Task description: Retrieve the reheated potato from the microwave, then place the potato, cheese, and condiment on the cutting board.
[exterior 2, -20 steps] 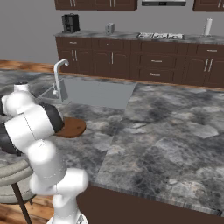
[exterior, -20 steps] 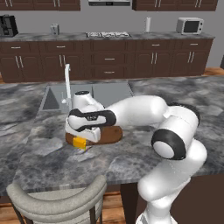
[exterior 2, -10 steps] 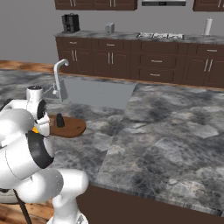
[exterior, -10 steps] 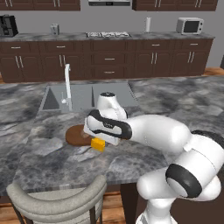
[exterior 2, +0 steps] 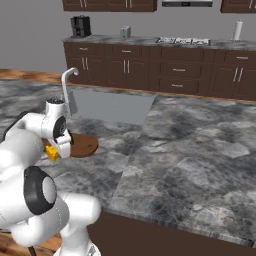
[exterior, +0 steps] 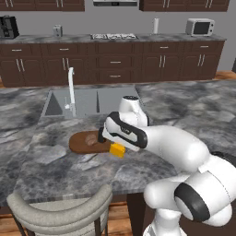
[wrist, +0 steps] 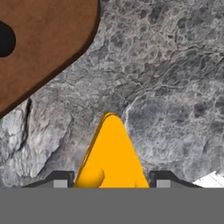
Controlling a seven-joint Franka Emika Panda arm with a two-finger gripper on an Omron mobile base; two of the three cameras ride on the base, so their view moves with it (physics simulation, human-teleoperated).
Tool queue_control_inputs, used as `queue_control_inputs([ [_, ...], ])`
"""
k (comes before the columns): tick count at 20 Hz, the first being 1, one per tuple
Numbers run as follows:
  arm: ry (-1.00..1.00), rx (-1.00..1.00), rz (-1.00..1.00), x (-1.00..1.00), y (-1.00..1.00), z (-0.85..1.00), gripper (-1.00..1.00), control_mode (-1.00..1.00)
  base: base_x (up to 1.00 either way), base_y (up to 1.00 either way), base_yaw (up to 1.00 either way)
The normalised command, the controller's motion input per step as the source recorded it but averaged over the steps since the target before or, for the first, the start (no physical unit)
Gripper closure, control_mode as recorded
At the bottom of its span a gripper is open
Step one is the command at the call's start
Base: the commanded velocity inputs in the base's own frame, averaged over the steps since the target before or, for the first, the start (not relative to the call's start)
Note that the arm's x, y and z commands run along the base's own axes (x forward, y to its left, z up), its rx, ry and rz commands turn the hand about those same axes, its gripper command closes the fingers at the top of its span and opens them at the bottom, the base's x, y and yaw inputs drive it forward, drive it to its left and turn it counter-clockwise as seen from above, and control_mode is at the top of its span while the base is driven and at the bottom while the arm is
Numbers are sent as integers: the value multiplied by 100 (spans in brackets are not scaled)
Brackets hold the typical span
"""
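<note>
I had the cheese (wrist: 113, 155) between my fingers (wrist: 113, 183), which were partly closed on its two sides, and I was carrying it above the grey marble worktop (exterior: 55, 166). A second before, my hand had been low over the cutting board (exterior: 85, 141), with the yellow wedge at the board's near edge. Now the arm had swung across to the right, and the cheese hung just off the board's near right end, clear of the wood. Looking down along my fingers, I saw bare stone under the wedge and the board off to one side. A dark round patch lay on the board there, probably the condiment seen from above, though I could not be sure from that angle. A dull brown lump that I took for the potato (exterior: 92, 138) sat on the board close to my wrist. I judged the potato done and the cheese still in transit, since it was over stone rather than wood. It needed bringing back over the board before I let go.
</note>
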Motion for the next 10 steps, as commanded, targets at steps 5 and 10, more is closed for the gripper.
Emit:
queue_control_inputs([
  [5, 1, 0, 3, 35, -36, 5, 100, -100, 0, 0, 0],
  [10, 0, 0, 10, 41, -24, 0, 100, -100, 0, 0, 0],
])
